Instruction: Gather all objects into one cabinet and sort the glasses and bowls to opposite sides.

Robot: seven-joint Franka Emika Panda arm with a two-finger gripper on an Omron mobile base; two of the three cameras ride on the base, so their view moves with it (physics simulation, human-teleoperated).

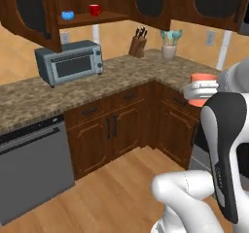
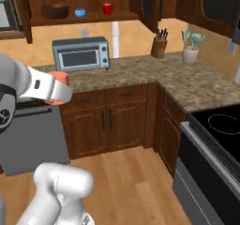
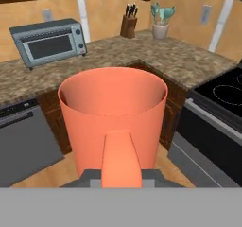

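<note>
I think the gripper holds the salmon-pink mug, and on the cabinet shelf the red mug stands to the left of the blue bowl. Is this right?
Not quite. The gripper does hold the salmon-pink mug, but on the cabinet shelf the red mug stands to the right of the blue bowl, not to the left. The right base view shows this, and the left base view agrees.

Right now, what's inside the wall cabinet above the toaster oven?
On the cabinet shelf sit a wooden bowl, blue bowl and red mug. The upper compartment is out of frame.

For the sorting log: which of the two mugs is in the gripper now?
The salmon-pink mug, held by its handle. The red mug stands on the cabinet shelf.
</note>
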